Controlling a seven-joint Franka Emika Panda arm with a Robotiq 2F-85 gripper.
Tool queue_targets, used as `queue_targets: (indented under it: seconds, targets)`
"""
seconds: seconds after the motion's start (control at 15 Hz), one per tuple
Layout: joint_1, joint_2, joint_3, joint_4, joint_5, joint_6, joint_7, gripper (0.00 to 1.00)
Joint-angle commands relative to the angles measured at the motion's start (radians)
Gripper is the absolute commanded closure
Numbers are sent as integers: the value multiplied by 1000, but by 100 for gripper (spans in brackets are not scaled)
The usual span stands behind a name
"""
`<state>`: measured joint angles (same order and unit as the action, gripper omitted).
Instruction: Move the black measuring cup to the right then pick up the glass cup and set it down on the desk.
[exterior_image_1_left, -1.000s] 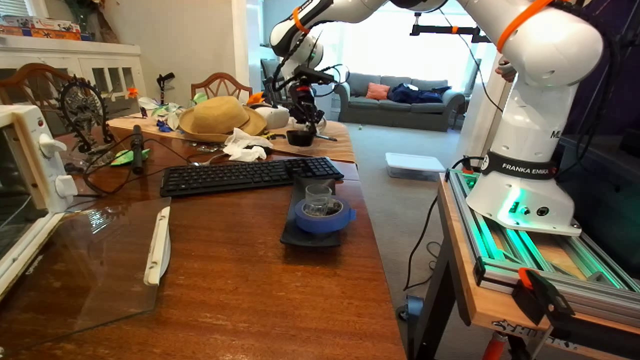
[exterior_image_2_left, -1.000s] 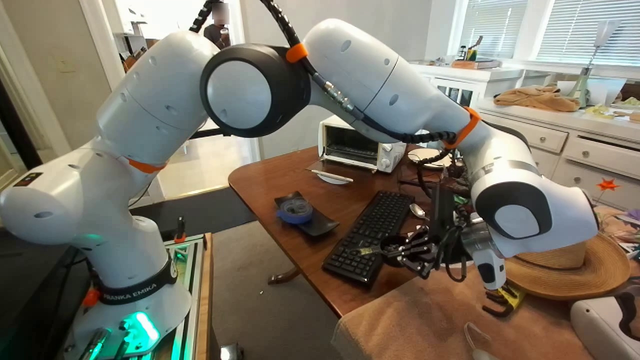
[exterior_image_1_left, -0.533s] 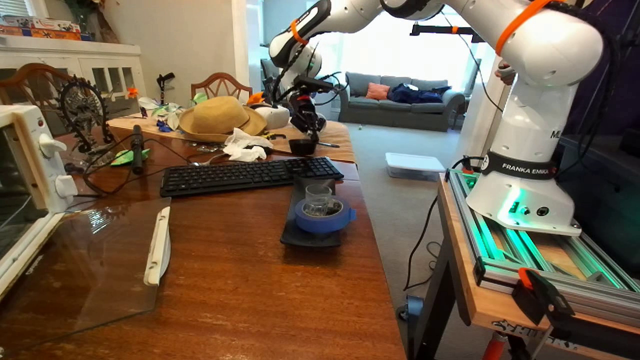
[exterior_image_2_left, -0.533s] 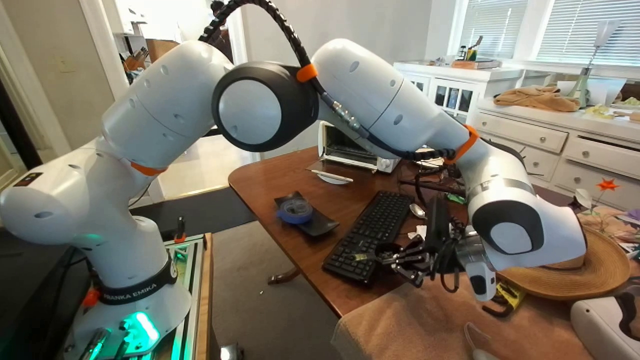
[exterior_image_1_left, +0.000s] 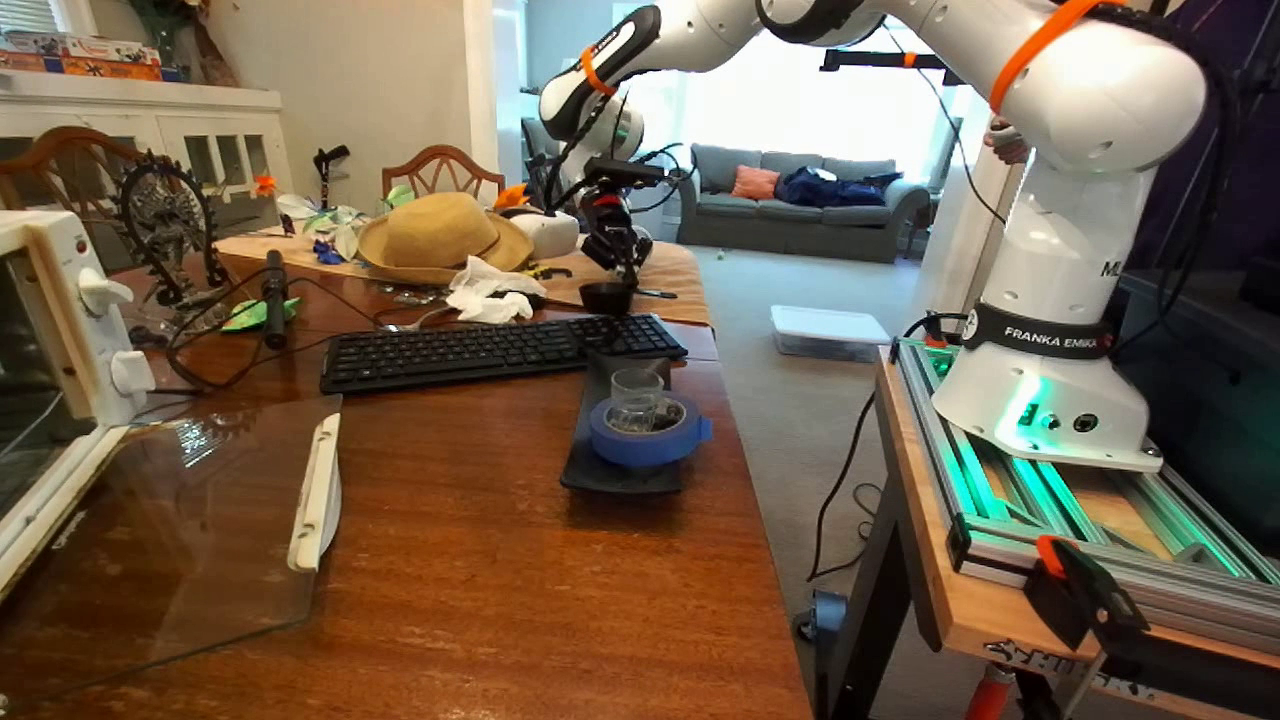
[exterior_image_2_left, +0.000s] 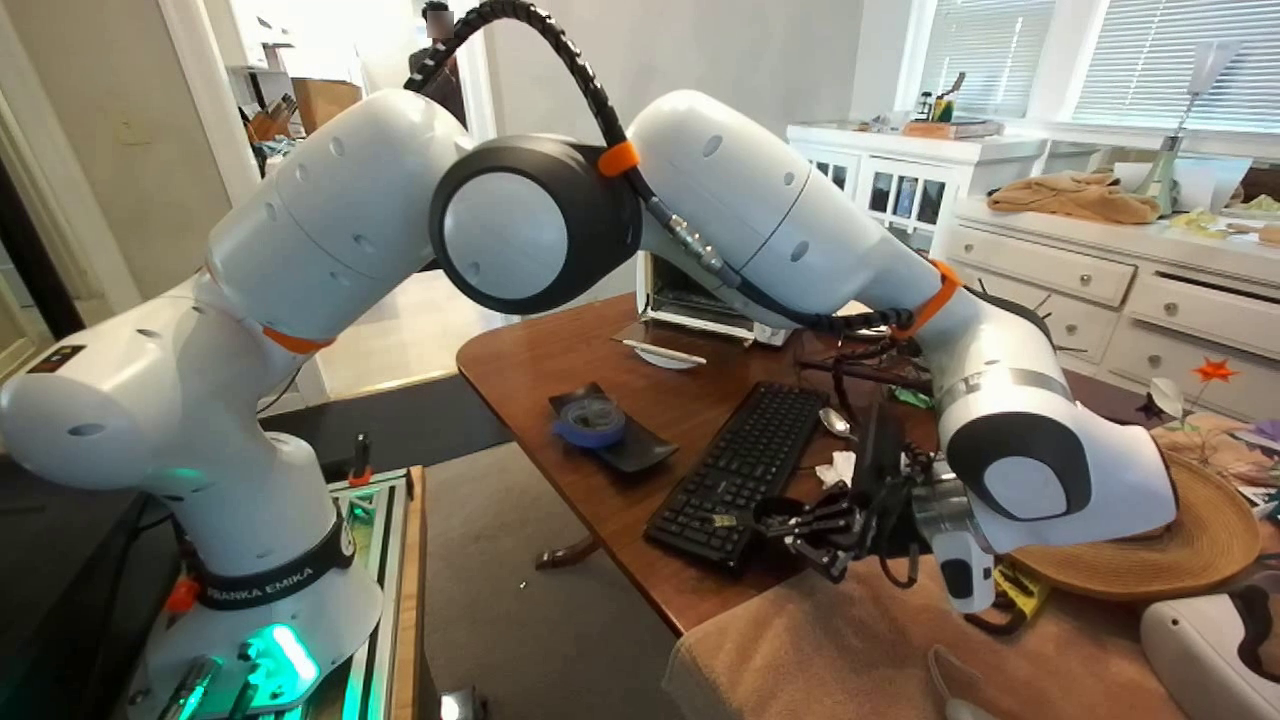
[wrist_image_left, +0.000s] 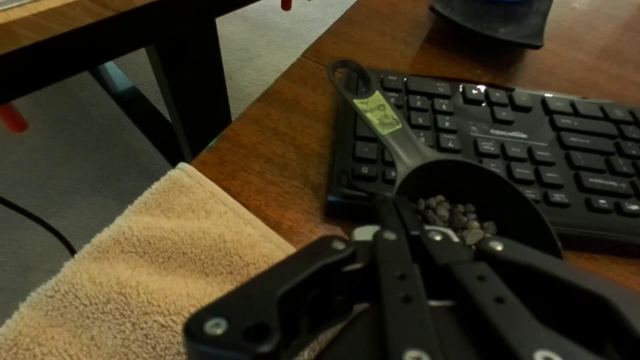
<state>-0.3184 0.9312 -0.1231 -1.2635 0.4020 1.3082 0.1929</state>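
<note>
The black measuring cup (exterior_image_1_left: 607, 297) has a long handle with a yellow-green label and holds small pebbles in the wrist view (wrist_image_left: 470, 195). My gripper (wrist_image_left: 397, 205) is shut on the cup's rim on the side near the towel; its fingers also show in an exterior view (exterior_image_1_left: 628, 270). The cup's handle reaches over the keyboard's end; I cannot tell whether the cup touches anything below. The clear glass cup (exterior_image_1_left: 637, 388) stands upright inside a blue tape roll (exterior_image_1_left: 650, 447) on a black tray (exterior_image_1_left: 620, 478). The tray rests on the glossy brown desk (exterior_image_1_left: 480, 570).
A black keyboard (exterior_image_1_left: 460, 352) lies between cup and tray. A tan towel (wrist_image_left: 165, 270) covers the desk end. A straw hat (exterior_image_1_left: 440, 235), white tissue (exterior_image_1_left: 492, 290) and a spoon (exterior_image_2_left: 836, 422) lie near the arm. A toaster oven (exterior_image_1_left: 60, 320) stands with its glass door open.
The gripper and measuring cup have moved down and slightly toward the keyboard, with the cup still held. The glass cup, tape roll and tray have not moved.
</note>
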Motion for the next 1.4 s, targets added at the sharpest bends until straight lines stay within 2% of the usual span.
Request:
queue_targets:
  seconds: [0.0, 0.87, 1.2, 1.27, 1.33]
  targets:
    - [-15, 19, -6, 34, 18, -14, 32, 99]
    - [2, 40, 3, 39, 12, 61, 35, 99]
    - [1, 49, 9, 50, 12, 55, 31, 99]
    - [1, 51, 10, 52, 12, 53, 32, 72]
    - [1, 50, 11, 53, 11, 50, 32, 71]
